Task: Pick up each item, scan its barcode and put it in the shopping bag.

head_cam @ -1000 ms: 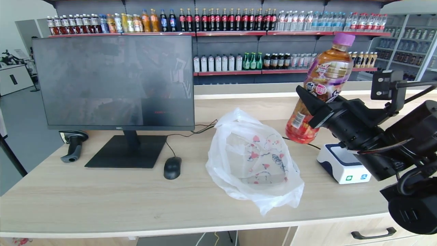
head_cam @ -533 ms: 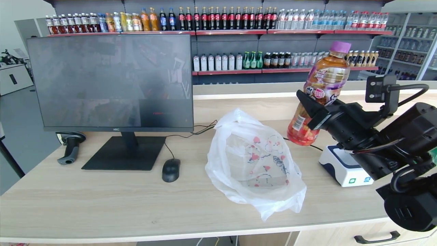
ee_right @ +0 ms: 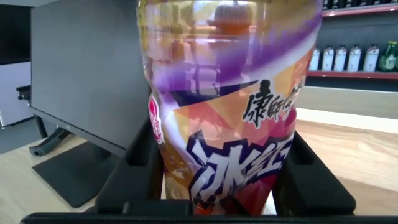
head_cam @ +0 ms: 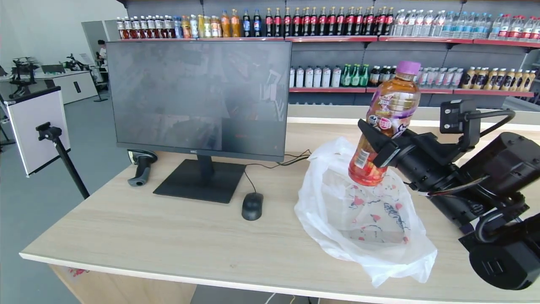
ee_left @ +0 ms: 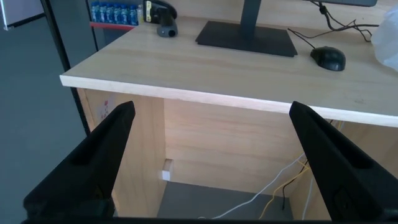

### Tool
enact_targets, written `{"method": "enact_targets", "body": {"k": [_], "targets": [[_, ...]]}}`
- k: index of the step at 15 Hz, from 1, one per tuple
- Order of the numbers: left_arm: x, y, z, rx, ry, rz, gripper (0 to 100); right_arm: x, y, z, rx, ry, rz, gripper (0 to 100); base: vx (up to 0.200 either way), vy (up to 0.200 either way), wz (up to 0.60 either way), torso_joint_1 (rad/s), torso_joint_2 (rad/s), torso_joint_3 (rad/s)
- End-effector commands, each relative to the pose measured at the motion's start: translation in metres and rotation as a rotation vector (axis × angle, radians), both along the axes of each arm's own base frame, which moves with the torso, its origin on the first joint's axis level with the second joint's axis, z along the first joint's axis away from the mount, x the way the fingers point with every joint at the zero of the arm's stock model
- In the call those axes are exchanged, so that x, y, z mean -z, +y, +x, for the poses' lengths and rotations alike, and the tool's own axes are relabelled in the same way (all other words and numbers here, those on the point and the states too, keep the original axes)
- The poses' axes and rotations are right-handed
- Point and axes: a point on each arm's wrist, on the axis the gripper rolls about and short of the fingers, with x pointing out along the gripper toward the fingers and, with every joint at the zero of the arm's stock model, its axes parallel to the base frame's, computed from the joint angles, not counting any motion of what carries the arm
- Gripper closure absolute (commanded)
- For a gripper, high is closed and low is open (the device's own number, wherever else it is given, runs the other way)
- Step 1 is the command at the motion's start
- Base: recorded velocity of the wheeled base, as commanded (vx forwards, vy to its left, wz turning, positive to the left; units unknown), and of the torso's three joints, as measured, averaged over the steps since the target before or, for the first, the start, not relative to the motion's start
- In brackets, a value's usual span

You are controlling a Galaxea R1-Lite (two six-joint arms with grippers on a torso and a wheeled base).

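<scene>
My right gripper (head_cam: pixel 386 141) is shut on a tea bottle (head_cam: pixel 384 126) with a purple cap and amber drink, held tilted above the mouth of the white plastic shopping bag (head_cam: pixel 367 215). Its barcode label faces left. In the right wrist view the bottle (ee_right: pixel 230 106) stands between the black fingers (ee_right: pixel 140 165). The bag lies slumped on the wooden counter (head_cam: pixel 168 236), printed with red hearts. My left gripper (ee_left: pixel 211 162) hangs open below the counter's left front edge (ee_left: pixel 217 96), holding nothing.
A dark monitor (head_cam: pixel 198 97) on a stand occupies the counter's back left, with a black mouse (head_cam: pixel 252 205) in front and a handheld scanner (head_cam: pixel 141 166) at its left. Shelves of bottles (head_cam: pixel 337 25) line the back wall. A tripod (head_cam: pixel 59 156) stands left of the counter.
The head camera has swung left, shifting the whole scene right; the white scanner box has left the view. The bottle now hangs over the bag instead of beside it.
</scene>
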Motion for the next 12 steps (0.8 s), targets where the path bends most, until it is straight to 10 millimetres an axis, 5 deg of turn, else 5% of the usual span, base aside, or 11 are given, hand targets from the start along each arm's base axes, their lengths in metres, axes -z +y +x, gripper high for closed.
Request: {"method": "enact_targets", "body": {"k": [1,12], "targets": [[0.0,0.0,0.0,-0.002,-0.001,0.0,0,0.005,0.002,0.006,0.001,0.011,-0.004,100,0.0,0.0,0.0,0.0,0.0,0.0],[0.0,0.0,0.0,-0.002,-0.006,-0.002,0,0.065,0.028,0.077,0.008,0.095,-0.044,100,0.0,0.0,0.0,0.0,0.0,0.0]]}}
